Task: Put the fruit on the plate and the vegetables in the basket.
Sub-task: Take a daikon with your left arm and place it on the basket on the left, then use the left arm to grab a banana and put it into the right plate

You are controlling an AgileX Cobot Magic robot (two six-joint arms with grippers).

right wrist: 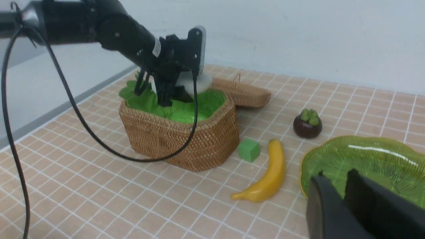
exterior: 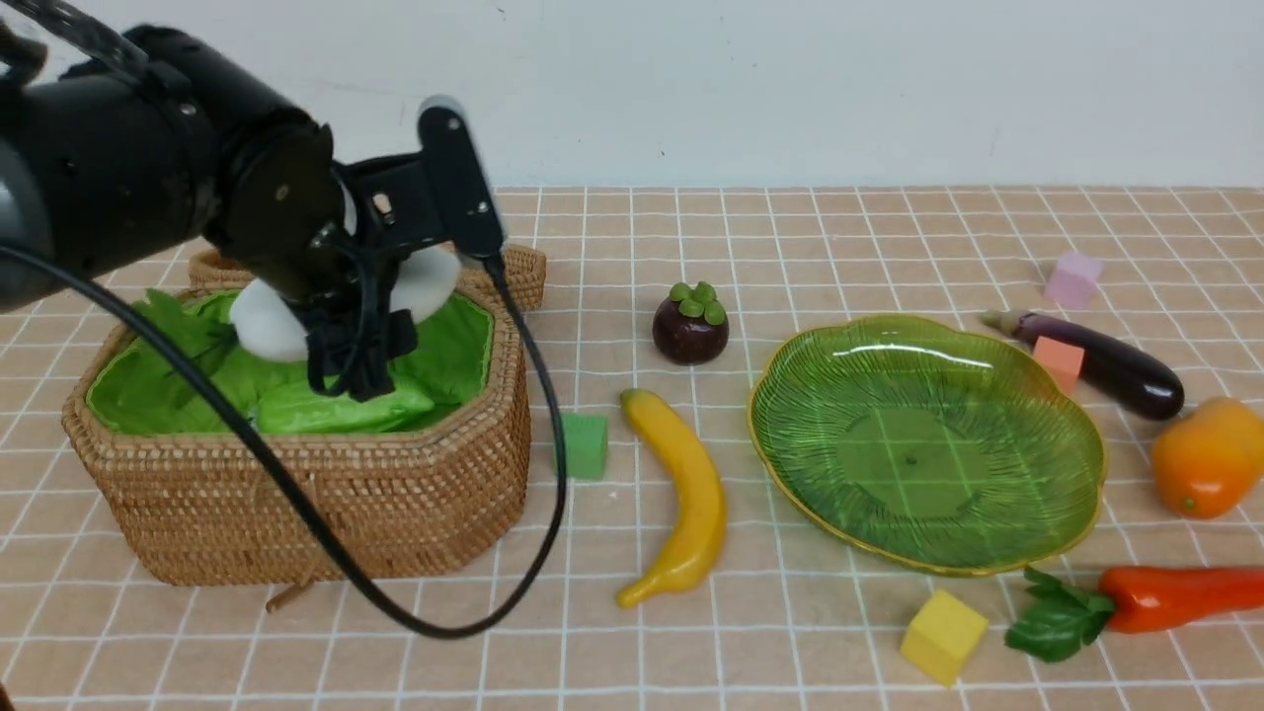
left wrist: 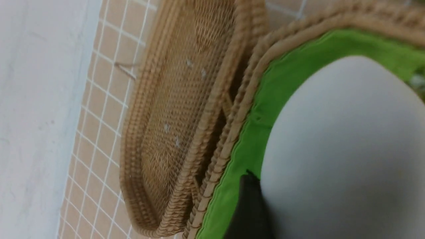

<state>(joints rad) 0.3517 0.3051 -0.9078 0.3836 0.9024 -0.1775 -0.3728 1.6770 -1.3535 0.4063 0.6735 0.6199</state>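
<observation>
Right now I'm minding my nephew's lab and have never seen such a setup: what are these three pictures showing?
It is a robot with two arms, sorting food. The wide picture looks forward from between the arms; the other two come from a camera on each wrist. The left gripper is open around a white radish in the lined basket. The right gripper hangs empty near the green plate. On the table lie a banana, a mangosteen, an eggplant, an orange fruit, a carrot and foam cubes.
</observation>
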